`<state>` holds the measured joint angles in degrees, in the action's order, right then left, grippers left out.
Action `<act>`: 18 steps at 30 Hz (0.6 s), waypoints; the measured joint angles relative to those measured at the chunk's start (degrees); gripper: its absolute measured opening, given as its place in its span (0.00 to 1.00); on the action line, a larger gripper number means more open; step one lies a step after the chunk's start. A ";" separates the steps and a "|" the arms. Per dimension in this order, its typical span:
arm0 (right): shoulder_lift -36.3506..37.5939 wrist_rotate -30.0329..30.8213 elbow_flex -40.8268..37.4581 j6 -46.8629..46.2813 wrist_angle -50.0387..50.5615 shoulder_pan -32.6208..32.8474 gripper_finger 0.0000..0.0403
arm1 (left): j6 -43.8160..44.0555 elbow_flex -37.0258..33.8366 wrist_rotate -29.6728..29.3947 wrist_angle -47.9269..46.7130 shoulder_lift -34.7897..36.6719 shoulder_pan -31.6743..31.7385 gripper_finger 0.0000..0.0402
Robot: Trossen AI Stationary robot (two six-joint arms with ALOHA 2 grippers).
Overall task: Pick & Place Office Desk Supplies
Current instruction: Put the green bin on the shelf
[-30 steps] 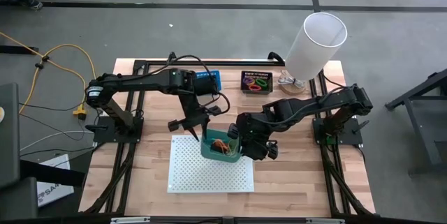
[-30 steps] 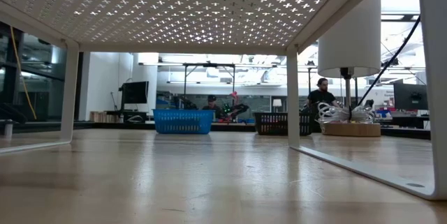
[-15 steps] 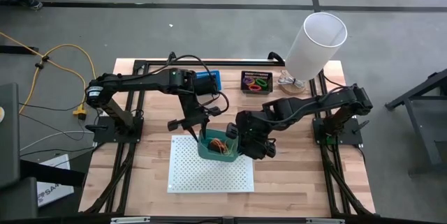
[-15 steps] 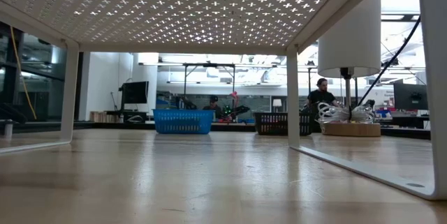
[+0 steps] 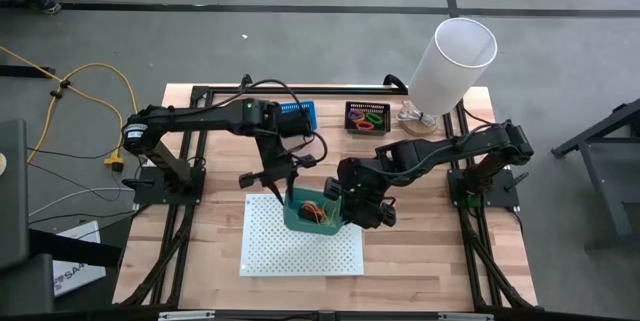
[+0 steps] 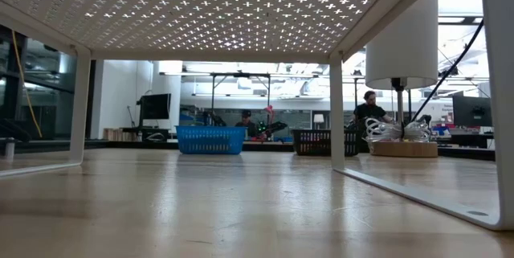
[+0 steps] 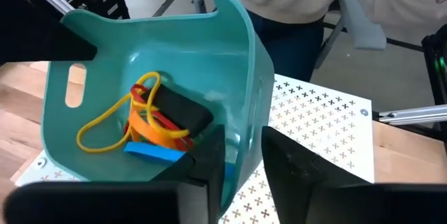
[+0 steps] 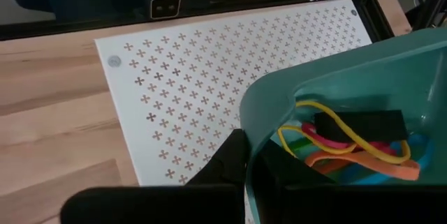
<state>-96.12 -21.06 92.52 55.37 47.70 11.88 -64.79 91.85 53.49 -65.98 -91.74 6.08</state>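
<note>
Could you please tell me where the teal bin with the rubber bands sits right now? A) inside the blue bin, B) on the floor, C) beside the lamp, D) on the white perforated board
D: the teal bin rests on the white perforated board, both grippers on its rim.

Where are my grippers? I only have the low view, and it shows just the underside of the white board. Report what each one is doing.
Observer: The right gripper is shut on the rim of a teal bin over the white board.
Operator: Now the left one.
Observer: The left gripper straddles the bin's wall on the left arm's side, one finger inside and one outside, with a gap showing.
Operator: List the contents.
Observer: A yellow rubber band, an orange band and a red band lie tangled around a black block, with a blue piece beneath.
</note>
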 joint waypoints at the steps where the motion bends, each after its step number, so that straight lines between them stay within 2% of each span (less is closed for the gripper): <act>1: 0.00 -0.03 0.00 0.00 0.00 0.00 0.01 | 0.00 0.00 0.00 0.00 0.00 -0.06 0.20; 9: 0.00 0.62 -0.01 0.06 0.00 -0.04 0.01 | 0.04 -0.04 -0.35 -0.27 0.00 -0.43 0.06; 18: 0.00 1.18 -0.01 0.13 0.00 -0.04 0.01 | -1.08 -0.06 -0.49 0.18 0.00 -0.46 0.01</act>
<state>-96.12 -19.88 92.51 55.51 47.70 11.84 -65.88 91.79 53.01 -65.79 -91.74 5.63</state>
